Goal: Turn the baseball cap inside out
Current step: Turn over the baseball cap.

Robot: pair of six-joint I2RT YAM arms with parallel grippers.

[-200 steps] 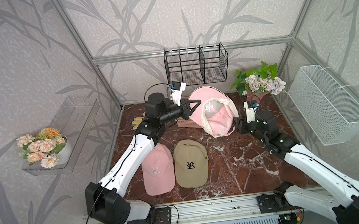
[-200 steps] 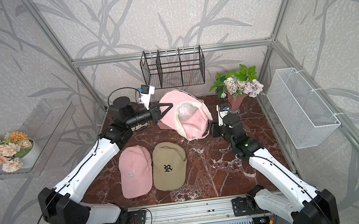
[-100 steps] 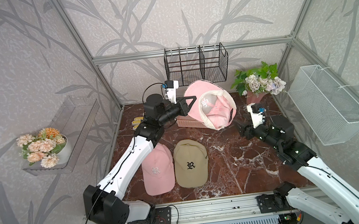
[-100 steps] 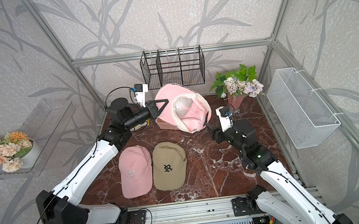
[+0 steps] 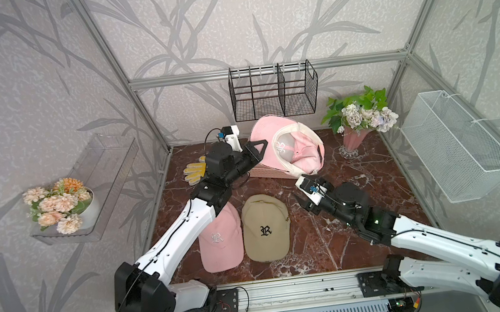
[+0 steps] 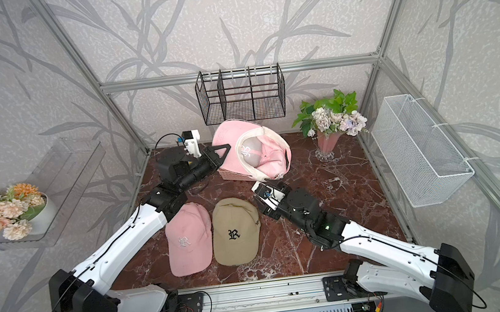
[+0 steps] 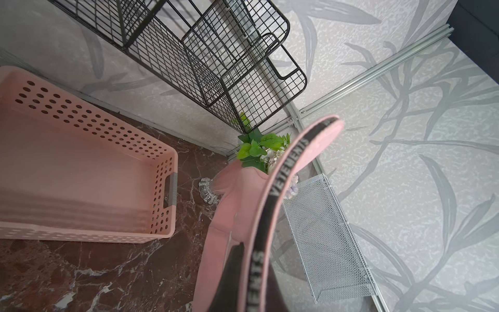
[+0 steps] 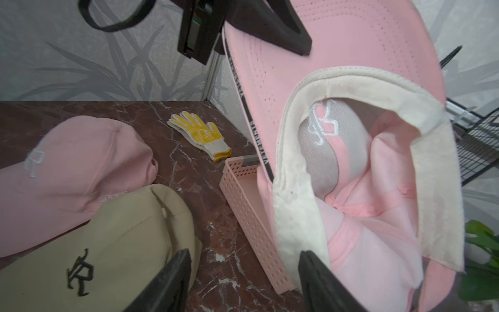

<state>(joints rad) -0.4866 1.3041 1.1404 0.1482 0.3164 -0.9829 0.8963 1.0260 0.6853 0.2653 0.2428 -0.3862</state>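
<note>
Pink fabric baseball cap (image 5: 287, 146) held aloft over pink perforated plastic basket (image 7: 81, 113) at back of marble table, opening facing right arm. Brim clamped in left gripper (image 5: 259, 147). Right gripper (image 8: 244, 252) just beside cap's lower rim, jaws apart, empty; contact unclear. Cream sweatband and inner seams on show, crown slumped. Probably early: crown not yet pushed through.

The baseball cap (image 8: 351, 81) was matt pink cloth with a pin-holed brim and a fuzzy cream sweatband. The tabletop (image 5: 316, 245) looked like glossy veined marble, the basket (image 7: 162, 189) smooth perforated plastic, the rack (image 5: 269, 109) black metal wire.
</note>
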